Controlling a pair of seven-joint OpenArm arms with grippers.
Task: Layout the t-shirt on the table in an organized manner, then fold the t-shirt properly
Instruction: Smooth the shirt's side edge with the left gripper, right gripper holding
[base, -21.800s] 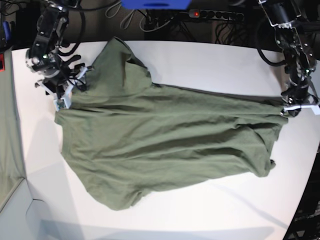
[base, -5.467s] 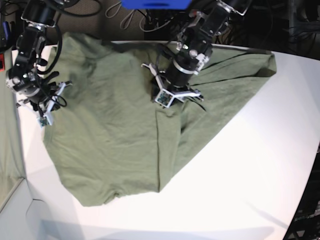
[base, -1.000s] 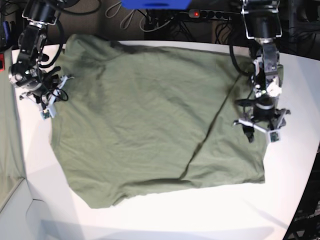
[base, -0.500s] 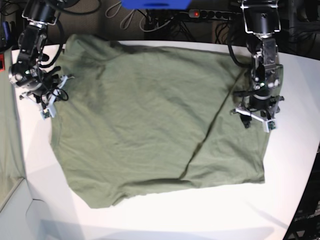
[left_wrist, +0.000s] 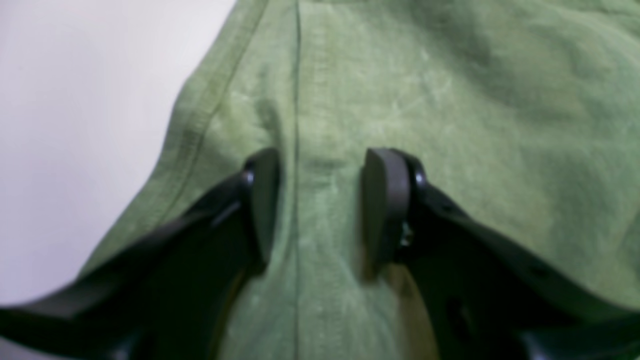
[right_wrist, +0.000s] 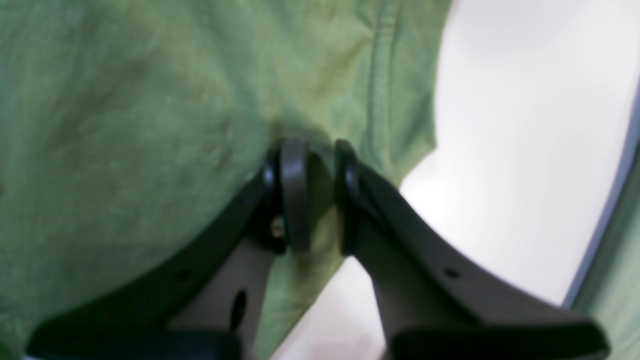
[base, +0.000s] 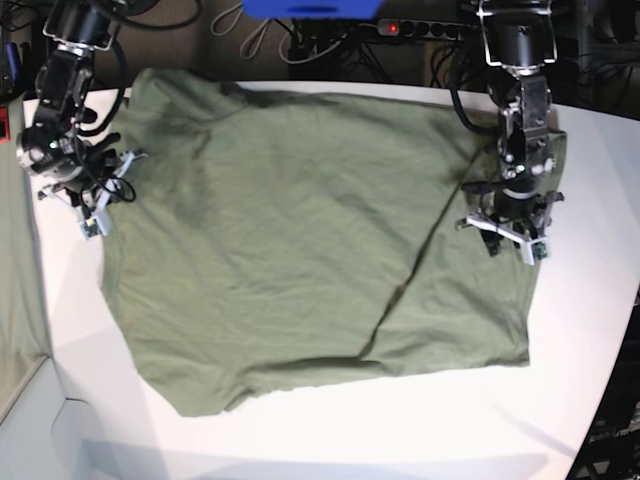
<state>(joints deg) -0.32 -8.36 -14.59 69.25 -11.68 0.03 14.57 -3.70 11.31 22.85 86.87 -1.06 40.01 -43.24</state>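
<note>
The olive-green t-shirt (base: 280, 250) lies spread over the white table (base: 450, 420), with a diagonal crease running through its right part. At the shirt's right edge, my left gripper (base: 508, 240) hovers over the cloth. In the left wrist view the left gripper (left_wrist: 320, 175) is open, and its fingers (left_wrist: 262, 195) straddle a seam of the t-shirt (left_wrist: 450, 100) near the hem. At the shirt's left edge, my right gripper (base: 95, 212) is shut. In the right wrist view the right gripper (right_wrist: 320, 155) pinches a fold of the t-shirt (right_wrist: 125, 125) close to its hem.
A pale grey-green cloth strip (base: 15, 280) hangs off the table's left side. Behind the table, a power strip (base: 420, 28) with a red light, a blue object (base: 310, 8) and cables lie on the dark floor. The table's edge curves in at the right.
My left gripper has moved toward the far side along the shirt's right edge and its jaws have widened. The right gripper has moved a little and closed on the cloth.
</note>
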